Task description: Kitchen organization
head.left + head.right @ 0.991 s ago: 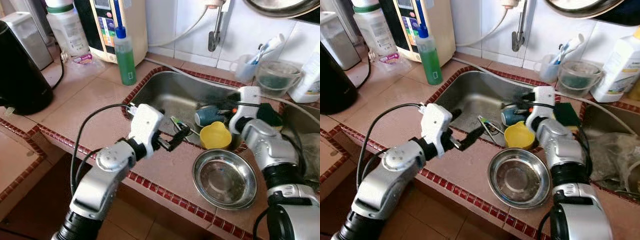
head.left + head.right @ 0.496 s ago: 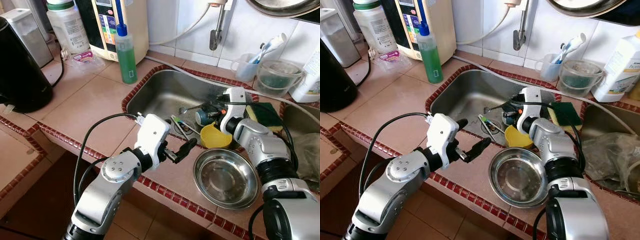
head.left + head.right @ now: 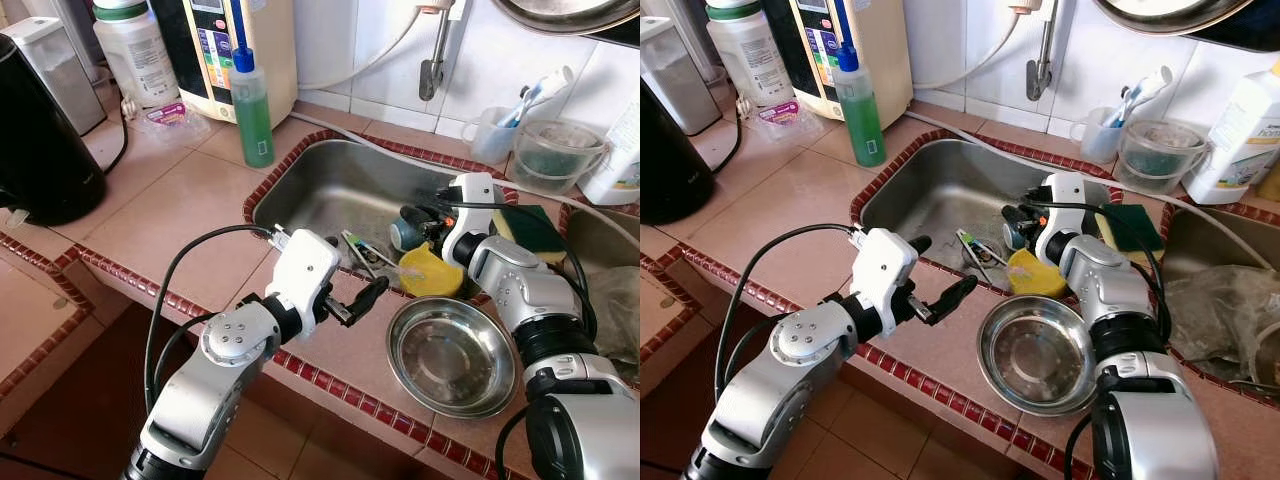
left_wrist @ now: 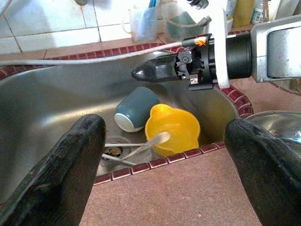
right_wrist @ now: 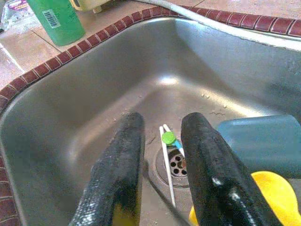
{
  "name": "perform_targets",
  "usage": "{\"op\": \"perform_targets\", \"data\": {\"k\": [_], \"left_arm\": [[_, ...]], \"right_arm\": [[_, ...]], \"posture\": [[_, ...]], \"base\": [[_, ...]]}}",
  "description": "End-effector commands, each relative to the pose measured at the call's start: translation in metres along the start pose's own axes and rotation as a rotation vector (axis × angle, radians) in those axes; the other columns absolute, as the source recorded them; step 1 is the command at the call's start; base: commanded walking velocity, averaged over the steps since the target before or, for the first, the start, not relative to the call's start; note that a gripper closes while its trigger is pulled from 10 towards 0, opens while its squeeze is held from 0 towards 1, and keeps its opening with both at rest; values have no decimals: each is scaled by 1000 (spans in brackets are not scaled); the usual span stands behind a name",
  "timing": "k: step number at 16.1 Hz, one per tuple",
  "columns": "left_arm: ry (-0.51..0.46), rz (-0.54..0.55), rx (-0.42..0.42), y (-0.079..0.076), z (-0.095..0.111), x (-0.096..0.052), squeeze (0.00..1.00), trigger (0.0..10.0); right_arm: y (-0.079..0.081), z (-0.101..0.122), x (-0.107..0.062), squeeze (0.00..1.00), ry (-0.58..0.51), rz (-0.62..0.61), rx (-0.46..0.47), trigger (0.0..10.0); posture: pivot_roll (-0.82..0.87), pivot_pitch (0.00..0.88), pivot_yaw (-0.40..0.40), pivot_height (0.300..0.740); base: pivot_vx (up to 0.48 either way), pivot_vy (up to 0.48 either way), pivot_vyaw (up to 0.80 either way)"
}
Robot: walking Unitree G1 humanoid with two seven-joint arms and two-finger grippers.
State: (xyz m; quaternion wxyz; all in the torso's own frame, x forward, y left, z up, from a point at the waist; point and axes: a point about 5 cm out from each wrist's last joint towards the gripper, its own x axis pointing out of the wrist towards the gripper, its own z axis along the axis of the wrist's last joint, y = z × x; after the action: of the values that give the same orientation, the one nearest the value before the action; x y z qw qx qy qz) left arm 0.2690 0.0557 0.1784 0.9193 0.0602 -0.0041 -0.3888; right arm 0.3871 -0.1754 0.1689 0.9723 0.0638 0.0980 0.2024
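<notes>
A yellow cup (image 3: 430,271) is seen lying tipped in the steel sink (image 3: 330,185), centre-right of the frame, touching a blue-grey mug (image 3: 410,232) that is on its side just behind it. White utensils with a green tip (image 5: 168,138) are laid across the drain (image 5: 178,165).

The right gripper (image 5: 162,160) is reached down into the sink just above the mug, its arm bent over the rim from the lower right; the two black fingers are held slightly parted with nothing between them. The left gripper (image 3: 355,300) is stretched out over the tiled counter (image 3: 170,210) at the sink's near edge, fingers spread wide and empty.

A steel bowl (image 3: 450,357) is set on the counter at lower right. At upper left, a green bottle (image 3: 251,108) with a barcode label is stood by a water dispenser (image 3: 235,45); its panel text can't be read. A black kettle (image 3: 40,150) is parked at far left.
</notes>
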Motion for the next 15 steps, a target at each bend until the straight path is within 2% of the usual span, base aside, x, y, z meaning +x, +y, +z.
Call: {"op": "perform_targets", "data": {"k": [1,3,4,5,8,10,13,15], "left_arm": [[-5,5,11,-1,1,-1,0,10000],[-5,11,18,0,0,0,0,10000],[-11,52,76,5,-1,0,0,10000],[-13,63,94,6,-1,0,0,10000],[-10,97,72,17,-5,1,0,10000],[-14,111,58,22,-7,1,0,10000],[-34,138,22,34,-6,-1,0,10000],[-32,182,48,45,-8,-6,0,10000]], "right_arm": [[-2,-1,-2,1000,-4,-4,0,10000],[-3,0,-3,1000,-13,-3,-6,10000],[-3,1,-5,1000,-40,-9,-35,10000],[-3,2,-6,1000,-49,-13,-46,10000],[0,2,-15,1000,-124,-32,-100,10000],[3,3,-19,1000,-167,-43,-80,10000],[16,3,-31,1000,-269,-70,-64,10000],[26,2,-44,1000,-368,-104,-85,10000]], "posture": [[-117,115,48,740],[-119,109,50,740],[-121,101,50,740],[-121,101,50,740],[-134,93,50,740],[-144,81,51,740],[-154,62,54,740],[-156,40,44,740]], "base": [[0,0,0],[0,0,0],[0,0,0],[0,0,0],[0,0,0],[0,0,0],[0,0,0],[0,0,0]]}}
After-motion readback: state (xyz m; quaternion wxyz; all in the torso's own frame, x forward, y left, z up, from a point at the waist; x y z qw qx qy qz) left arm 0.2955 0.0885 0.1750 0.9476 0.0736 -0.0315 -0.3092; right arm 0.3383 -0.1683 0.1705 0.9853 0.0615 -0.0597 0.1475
